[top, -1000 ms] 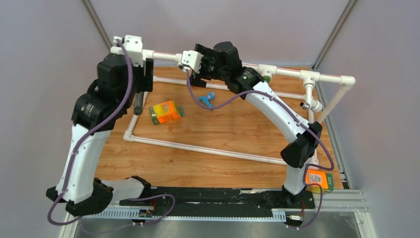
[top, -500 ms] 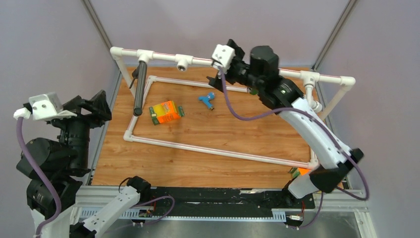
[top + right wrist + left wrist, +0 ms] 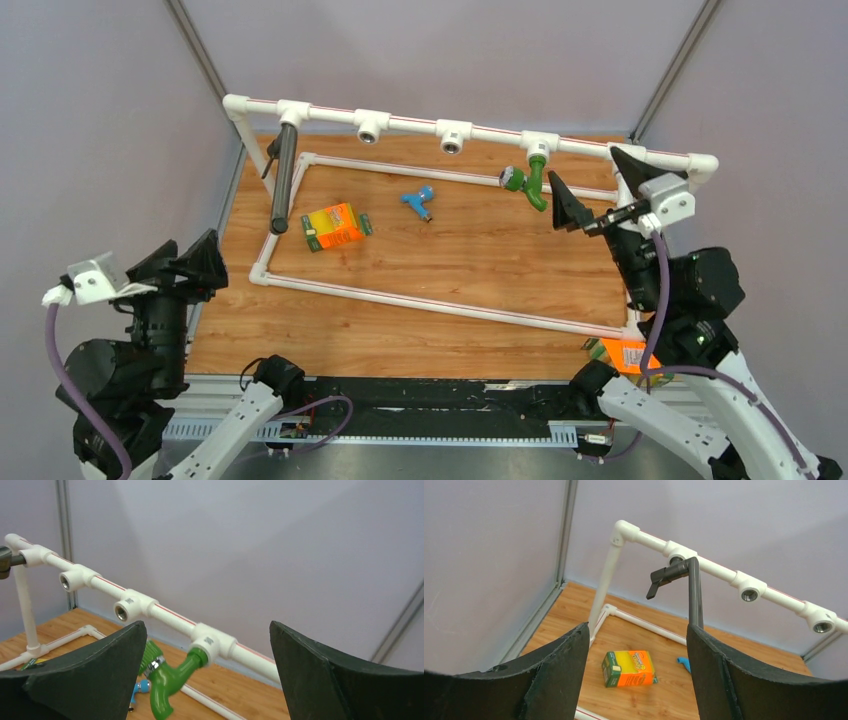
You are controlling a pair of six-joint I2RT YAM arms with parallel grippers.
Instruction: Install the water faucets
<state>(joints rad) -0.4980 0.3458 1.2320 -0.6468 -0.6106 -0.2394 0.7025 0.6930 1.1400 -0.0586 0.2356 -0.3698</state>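
Note:
A long dark-brown faucet (image 3: 283,180) hangs from the leftmost tee of the white pipe frame (image 3: 410,124); its tube and lever (image 3: 694,590) also show in the left wrist view. A green faucet (image 3: 528,183) sits in a tee further right, spout down (image 3: 167,680). A small blue faucet (image 3: 418,202) lies loose on the board. My left gripper (image 3: 185,262) is open and empty at the near left, off the board. My right gripper (image 3: 597,190) stands open and empty near the frame's right end, clear of the green faucet.
Two tee sockets (image 3: 370,124) (image 3: 452,137) between the brown and green faucets hold nothing. An orange box (image 3: 335,226) lies inside the floor frame, and another orange box (image 3: 630,355) lies at the near right corner. Purple walls and metal posts enclose the board.
The left arm has drawn back from the top pipe to the near left, and the right arm has moved to the pipe's right end. The right gripper opened wider and left the green faucet in its tee. The left arm left the brown faucet hanging.

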